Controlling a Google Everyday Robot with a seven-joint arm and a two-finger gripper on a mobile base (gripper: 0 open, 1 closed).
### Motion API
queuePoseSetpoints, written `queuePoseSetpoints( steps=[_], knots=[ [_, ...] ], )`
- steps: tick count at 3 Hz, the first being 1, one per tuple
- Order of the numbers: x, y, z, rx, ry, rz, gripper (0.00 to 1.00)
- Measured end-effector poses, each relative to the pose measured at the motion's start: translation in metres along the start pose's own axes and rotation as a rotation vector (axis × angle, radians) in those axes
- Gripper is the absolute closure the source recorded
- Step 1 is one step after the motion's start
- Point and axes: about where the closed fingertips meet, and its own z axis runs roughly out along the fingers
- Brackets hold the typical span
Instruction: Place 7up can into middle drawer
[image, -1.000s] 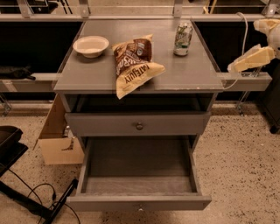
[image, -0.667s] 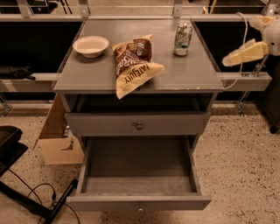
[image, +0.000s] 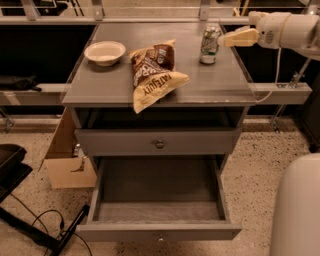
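The 7up can (image: 209, 46), green and silver-white, stands upright at the back right of the grey cabinet top (image: 100, 85). My gripper (image: 225, 39), cream-coloured on a white arm, reaches in from the right at the can's top height, its tip just right of the can. The middle drawer (image: 160, 231) is pulled out below, and its shallow grey tray (image: 159, 186) holds nothing. The other knobbed drawer front (image: 159, 143) above it is closed.
A brown-and-yellow chip bag (image: 154, 71) lies in the middle of the cabinet top and overhangs its front edge. A white bowl (image: 105, 52) sits at the back left. A cardboard box (image: 67, 165) stands on the floor to the left, with black cables (image: 50, 227) nearby.
My arm has moved to the left, from beside the cabinet's right edge to just right of the can. The can, bag, bowl and drawers have not moved.
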Motion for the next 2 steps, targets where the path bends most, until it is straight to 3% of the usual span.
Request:
queuePoseSetpoints(
  steps=[2],
  knots=[
    [0.014,-0.047,0.053,0.116,-0.129,0.111,0.0]
  ],
)
